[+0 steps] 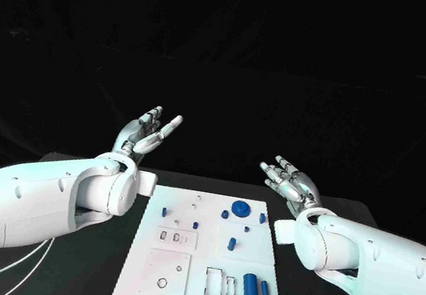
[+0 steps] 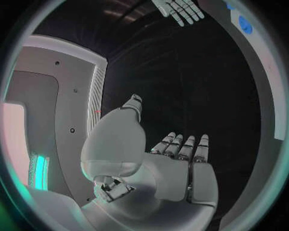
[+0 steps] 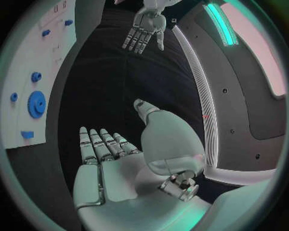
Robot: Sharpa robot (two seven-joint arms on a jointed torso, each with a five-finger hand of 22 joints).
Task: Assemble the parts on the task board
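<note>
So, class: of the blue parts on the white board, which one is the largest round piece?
The blue gear near the board's far edge: a flat toothed disc, wider than the small pegs around it, unlike the long cylinder at the near end.

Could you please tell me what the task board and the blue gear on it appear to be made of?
The task board looks like matte white plastic or coated plate: flat, evenly pale, without glare. The blue gear seems moulded or printed plastic, judging by its uniform saturated colour and dull surface.
</note>
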